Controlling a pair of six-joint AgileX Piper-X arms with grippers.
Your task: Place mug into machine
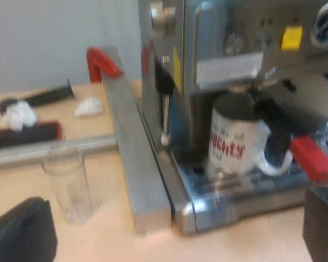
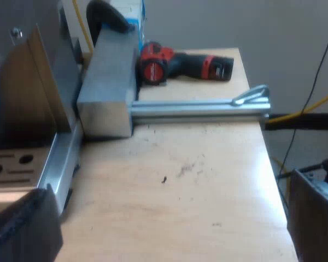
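The white mug (image 1: pixel 238 143) w/ red letters stands on the drip tray (image 1: pixel 208 191) of the espresso machine (image 1: pixel 218 65), directly under the metal holder (image 1: pixel 274 126). The holder's red handle end (image 1: pixel 312 158) sticks out just beside the mug. The left gripper (image 1: pixel 172 226) is near the machine's front, fingers wide apart, nothing between them. A measuring glass (image 1: pixel 70 183) stands nearby on the table (image 1: pixel 104 234). The right gripper (image 2: pixel 167 229) is also wide open & empty, over the table approx. beside the machine's side.

Even soft indoor light, worktop (image 2: pixel 197 191) bright, pale glare on the steel front edge of the espresso machine (image 1: pixel 240 71), thin dark shadow under the metal block (image 2: pixel 106 82), dimmer around the mug (image 1: pixel 235 144).
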